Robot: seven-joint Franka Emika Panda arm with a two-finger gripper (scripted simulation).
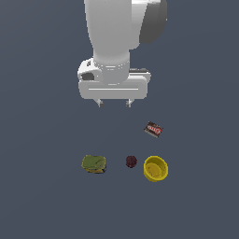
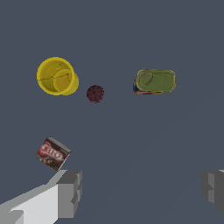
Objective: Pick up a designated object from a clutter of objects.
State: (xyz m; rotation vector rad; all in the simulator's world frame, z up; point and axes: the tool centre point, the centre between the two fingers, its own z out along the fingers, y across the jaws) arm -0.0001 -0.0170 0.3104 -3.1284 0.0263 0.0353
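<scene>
We see the gripper [image 1: 114,103] hanging above the floor, fingers spread wide and holding nothing.

Taking the bowl [image 1: 155,168] as our landmark: the box [image 1: 153,129], dark brown with a red and white label, lies flat on the floor [image 1: 42,196] apart from the bowl, on the arm's side of it, turned at an angle. The ball [image 1: 131,161] sits just beside the bowl, toward the exterior view's left, not touching it. The packet [image 1: 94,164] lies farther from the bowl in that same direction, past the ball. In the wrist view we find the box [image 2: 52,153] near one fingertip [image 2: 70,193], while the bowl [image 2: 57,76], ball [image 2: 95,93] and packet [image 2: 155,81] form a row beyond it. The gripper's [image 2: 142,190] fingers stand well apart there too, and none touches the box.
</scene>
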